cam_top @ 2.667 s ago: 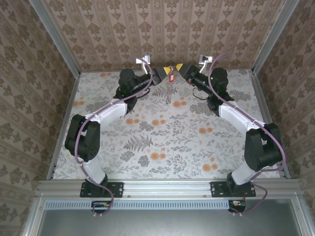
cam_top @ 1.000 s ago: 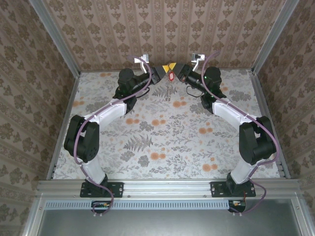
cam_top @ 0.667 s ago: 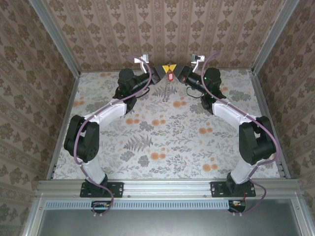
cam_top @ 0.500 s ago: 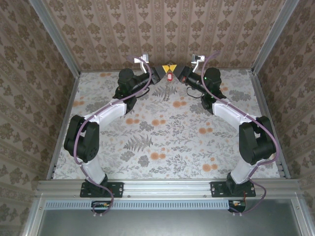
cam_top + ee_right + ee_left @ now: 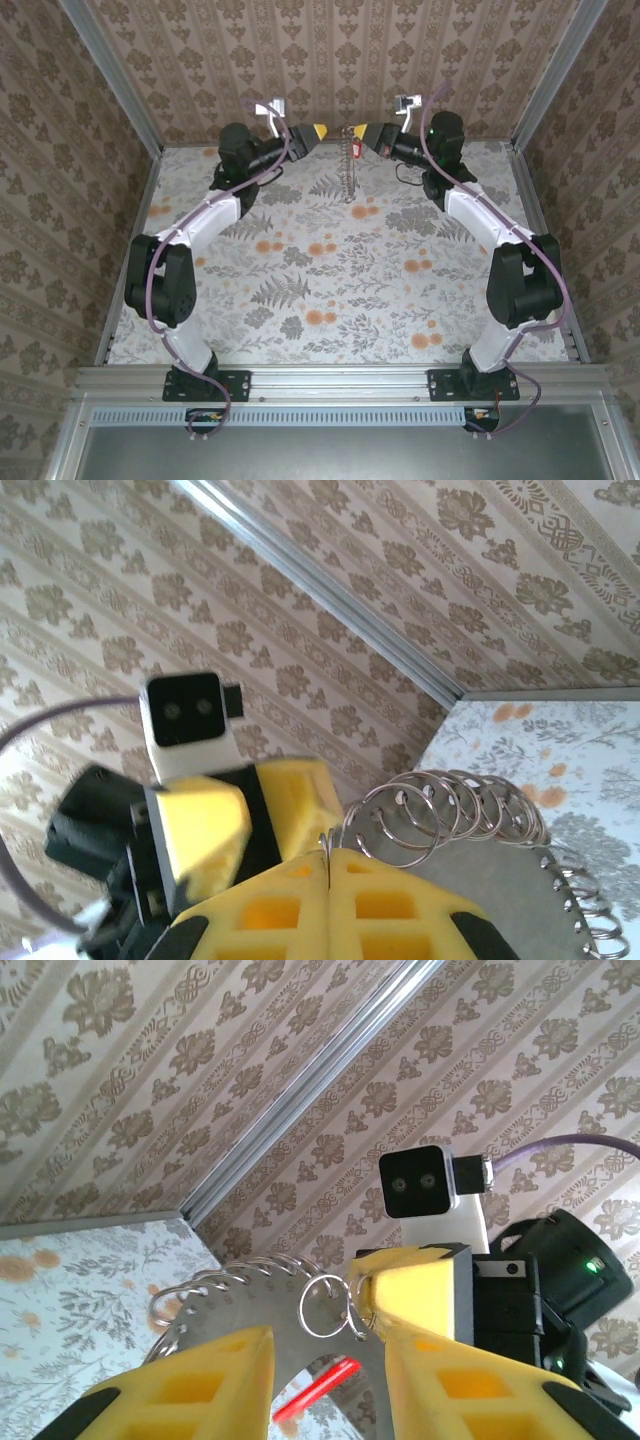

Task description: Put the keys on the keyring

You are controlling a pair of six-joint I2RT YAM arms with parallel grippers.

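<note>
Reaching to the far wall (image 5: 340,60) with two arms (image 5: 215,222), tips facing. Pinching one keyring (image 5: 348,172) by its rim in the right gripper (image 5: 367,137), fingers (image 5: 380,900) pressed shut; hanging it edge-on at far centre. Holding the left gripper (image 5: 311,134) just left, fingers (image 5: 190,1380) parted partway, gripping nothing. Carrying one red-headed key (image 5: 357,149) beside the hoop; judging it threaded, unconfirmed. Counting no other keys. Failing to count the small split rings (image 5: 440,805), overlapping.

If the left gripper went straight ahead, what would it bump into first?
Most likely the keyring, hanging right in front of the open left gripper. The right gripper holding it sits just behind. Depth is hard to judge.
</note>
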